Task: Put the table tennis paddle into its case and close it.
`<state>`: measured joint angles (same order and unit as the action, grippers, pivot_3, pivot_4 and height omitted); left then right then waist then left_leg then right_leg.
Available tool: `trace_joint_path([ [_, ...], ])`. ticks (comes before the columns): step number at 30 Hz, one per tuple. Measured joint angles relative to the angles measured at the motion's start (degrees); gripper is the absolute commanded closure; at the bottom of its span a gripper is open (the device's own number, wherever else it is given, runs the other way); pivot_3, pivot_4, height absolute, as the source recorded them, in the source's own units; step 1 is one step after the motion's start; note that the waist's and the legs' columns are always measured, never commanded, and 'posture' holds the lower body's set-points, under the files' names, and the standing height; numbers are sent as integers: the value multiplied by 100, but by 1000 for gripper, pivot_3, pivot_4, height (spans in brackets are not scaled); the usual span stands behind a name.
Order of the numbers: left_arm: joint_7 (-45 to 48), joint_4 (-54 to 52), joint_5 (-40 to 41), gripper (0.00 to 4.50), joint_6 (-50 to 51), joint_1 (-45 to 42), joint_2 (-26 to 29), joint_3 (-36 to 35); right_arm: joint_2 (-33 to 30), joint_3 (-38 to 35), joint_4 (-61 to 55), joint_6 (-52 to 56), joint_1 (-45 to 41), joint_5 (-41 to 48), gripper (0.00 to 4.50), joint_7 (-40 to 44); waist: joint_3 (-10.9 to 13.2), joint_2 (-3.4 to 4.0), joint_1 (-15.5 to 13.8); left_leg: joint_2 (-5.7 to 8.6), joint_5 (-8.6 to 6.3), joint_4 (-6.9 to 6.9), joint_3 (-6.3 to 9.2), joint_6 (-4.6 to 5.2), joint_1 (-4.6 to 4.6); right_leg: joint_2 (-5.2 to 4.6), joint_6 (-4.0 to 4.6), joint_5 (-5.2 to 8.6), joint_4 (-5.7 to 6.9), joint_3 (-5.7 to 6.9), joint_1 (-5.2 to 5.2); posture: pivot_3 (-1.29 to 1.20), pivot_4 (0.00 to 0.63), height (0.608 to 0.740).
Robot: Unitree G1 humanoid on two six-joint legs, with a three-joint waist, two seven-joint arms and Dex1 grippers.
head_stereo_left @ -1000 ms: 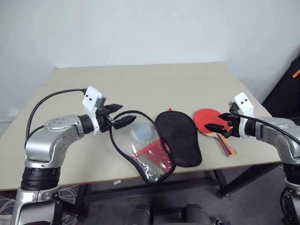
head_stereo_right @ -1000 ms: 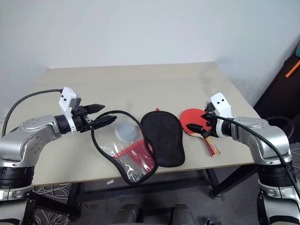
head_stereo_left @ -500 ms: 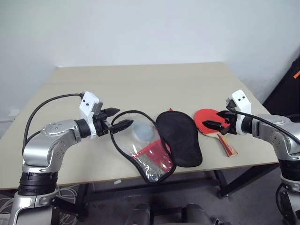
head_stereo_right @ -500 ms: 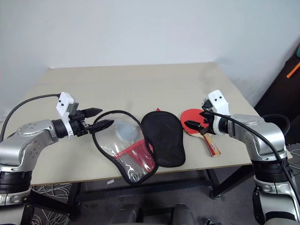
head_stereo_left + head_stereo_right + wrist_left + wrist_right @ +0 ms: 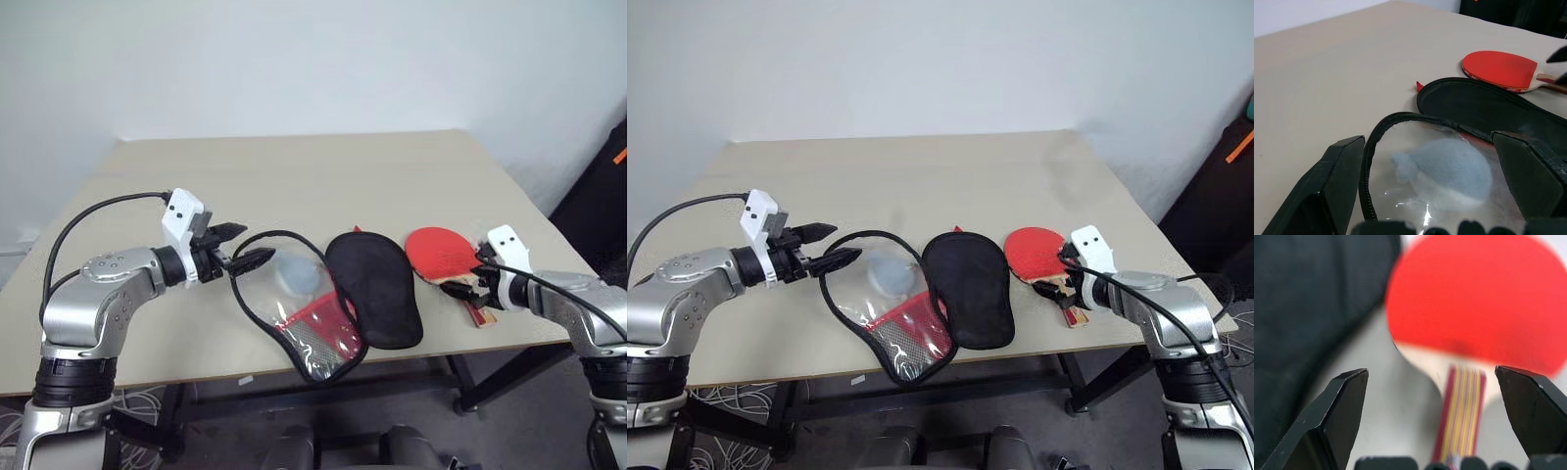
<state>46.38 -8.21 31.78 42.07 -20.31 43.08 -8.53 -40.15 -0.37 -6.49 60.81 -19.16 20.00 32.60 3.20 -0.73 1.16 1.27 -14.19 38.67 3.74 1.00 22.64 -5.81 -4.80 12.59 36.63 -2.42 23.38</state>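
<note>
Both claws spread and empty: right gripper (image 5: 468, 282) low over the handle of the paddle (image 5: 443, 252) on the table (image 5: 294, 176), left gripper (image 5: 238, 248) by the open case (image 5: 372, 284).

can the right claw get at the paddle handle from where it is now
Probably yes. The open right claw sits just above the table tennis paddle, its handle lined up between the fingers, with nothing between them.

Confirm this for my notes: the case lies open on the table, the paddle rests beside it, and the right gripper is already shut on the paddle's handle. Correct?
Not quite. The right gripper is open, not shut: the right wrist view shows its fingers spread either side of the paddle handle, not gripping it. The case does lie open on the table, with the paddle beside it.
</note>
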Motion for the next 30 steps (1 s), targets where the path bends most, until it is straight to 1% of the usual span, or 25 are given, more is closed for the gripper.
trace_joint_path([
  [6, -9, 0, 4, 14, 39, -4, 0, 0, 33, -85, 225, -189, 205, -182, 0, -212, 0, 0, -1, 0, 0, 1, -1, 0, -1, 0, 0, 0, 0, 0, -1, 0, 0, 698],
  [12, -12, 0, 8, 14, 108, -114, 0, 1, 306, -155, 512, -269, 202, -209, 0, -404, 0, 0, 1, 0, 0, 1, 0, 0, -1, 1, 0, 0, 0, -1, -2, 0, 0, 698],
  [15, -16, 1, 6, 0, 115, -120, 0, 1, 392, -245, 577, -267, 193, -205, 541, -485, -1, -2, 0, -1, 0, 1, 1, 0, -2, 1, 0, 0, 0, 0, -3, 0, 0, 698],
  [16, -18, 1, 6, 0, 116, -120, 0, 1, 450, -304, 594, -260, 189, -205, 839, -527, -1, -2, 0, 0, 0, 1, 1, 0, -2, 1, 0, 0, 1, 0, -3, 0, 0, 698],
  [17, -22, 1, 6, 0, 117, -122, -1, 1, 507, -348, 605, -242, 175, -202, 1266, -565, -1, -2, 0, -1, 0, 1, 1, 0, -3, 1, 0, 0, 1, 0, -3, 0, 0, 698],
  [19, -37, 1, 6, 0, 117, -131, -1, 4, 603, -425, 625, -162, 128, -193, 1877, -649, -1, -2, 1, -1, 0, 1, 1, 0, -3, 2, 0, 0, 2, 0, -3, 0, 0, 698],
  [21, -51, 3, 6, 0, 117, -140, -5, 4, 724, -520, 660, -47, 58, -179, 2656, -716, -1, -2, 1, -2, 0, 1, 1, 0, -3, 3, 1, -1, 2, 0, -3, 0, 0, 698],
  [23, -60, 5, 5, 0, 117, -154, -7, 5, 813, -594, 716, 72, -35, -148, 3319, -789, -1, -2, 2, -2, 0, 1, 1, 0, -3, 3, 1, -1, 3, 0, -2, 0, 0, 698],
  [27, -68, 25, 2, 0, 116, -181, -11, 8, 1072, -860, 895, 237, -231, -92, 3362, -1012, 0, 0, 3, -1, 0, 1, 0, 0, -3, 3, 1, -1, 3, -2, -2, 0, 0, 698],
  [30, -71, 100, -10, 0, 116, -211, -12, 11, 1361, -1284, 1138, 329, -577, -28, 3362, -1318, 2, 4, 0, 1, 1, 1, 1, 0, -2, 3, 3, -3, 5, -2, 0, 0, 0, 698],
])
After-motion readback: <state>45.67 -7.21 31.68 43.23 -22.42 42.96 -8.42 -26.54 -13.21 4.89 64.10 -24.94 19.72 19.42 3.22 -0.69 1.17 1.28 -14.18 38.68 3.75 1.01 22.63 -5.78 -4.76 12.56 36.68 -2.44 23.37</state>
